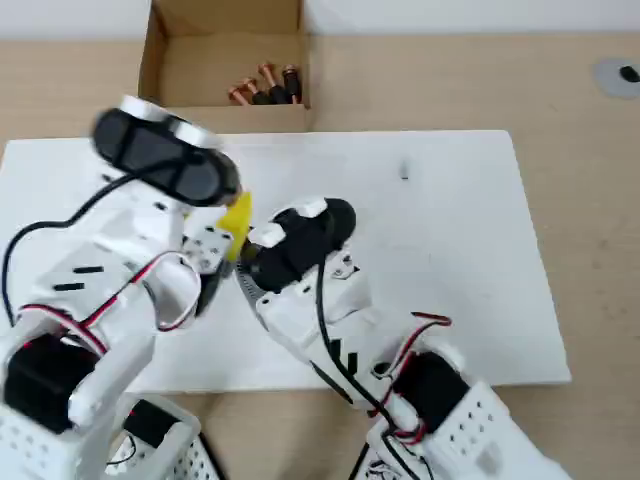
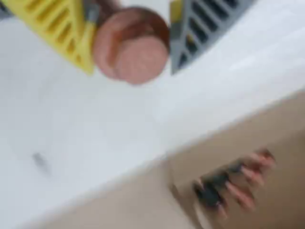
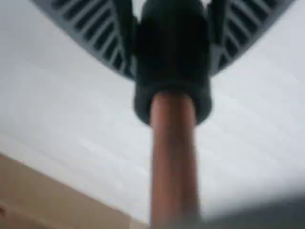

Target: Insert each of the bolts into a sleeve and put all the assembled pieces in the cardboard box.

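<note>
Copper bolt (image 2: 131,47), head pinched in the left gripper (image 2: 129,64), is sitting partway in the black sleeve (image 3: 171,52) the right gripper (image 3: 171,69) is clamping — over the white mat (image 1: 450,250), cardboard box (image 1: 150,60) waiting behind it — and any tilt between arms is threatening to jam or drop it.

You're at a desk in what looks like an office or small lab: a pale wood-grain tabletop (image 1: 585,150) with a grey cable grommet (image 1: 618,76) in its far corner, a white mat (image 1: 450,280) laid over it, a cardboard box (image 1: 151,60) at the back, and a plain white wall (image 1: 450,15) behind.
</note>
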Available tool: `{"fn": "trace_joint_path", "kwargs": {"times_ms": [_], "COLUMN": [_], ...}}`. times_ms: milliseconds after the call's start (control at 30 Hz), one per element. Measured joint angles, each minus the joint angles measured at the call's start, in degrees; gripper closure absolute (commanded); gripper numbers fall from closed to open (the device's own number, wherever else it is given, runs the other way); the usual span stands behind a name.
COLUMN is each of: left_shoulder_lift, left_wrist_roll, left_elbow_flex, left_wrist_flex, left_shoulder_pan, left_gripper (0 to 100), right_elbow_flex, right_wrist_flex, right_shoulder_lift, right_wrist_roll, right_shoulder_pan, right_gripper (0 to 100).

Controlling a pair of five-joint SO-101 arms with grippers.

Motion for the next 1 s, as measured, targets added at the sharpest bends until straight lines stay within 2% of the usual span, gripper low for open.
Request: {"fn": "trace_joint_path", "kwargs": {"times_ms": [200, 300, 400, 500, 633, 833, 1000], "left_shoulder_lift": [1.1, 1.1, 1.2, 1.3, 1.1, 3.8, 6.2], "left_wrist_roll": [0.0, 0.4, 2.0, 3.2, 7.1, 12.2, 15.4], "left_elbow_flex": [-1.5, -2.5, -3.3, -3.8, -6.2, -8.7, -12.7], "left_wrist_flex": [6.8, 7.8, 8.7, 9.0, 10.8, 20.7, 23.7], "left_shoulder_pan": [4.3, 4.2, 0.8, -3.2, -8.8, -11.6, -12.0], "left_gripper": [100, 100, 98, 88, 65, 64, 64], "right_elbow_flex": [-0.1, -0.1, -0.1, -0.2, -0.1, -0.1, -0.1], "right_wrist_flex": [0.0, 0.0, -0.1, -0.2, -0.2, -0.2, -0.2], "right_shoulder_lift": [-0.5, -0.5, -0.2, -0.1, 0.0, 0.0, 0.0], "right_wrist_roll": [-0.1, -0.1, 0.0, 0.0, 0.0, -0.2, -0.2], "right_shoulder_pan": [0.0, -0.1, -0.1, -0.1, 0.4, 2.5, 5.9], "right_gripper": [98.9, 98.9, 98.9, 98.9, 98.9, 98.9, 98.9]}}
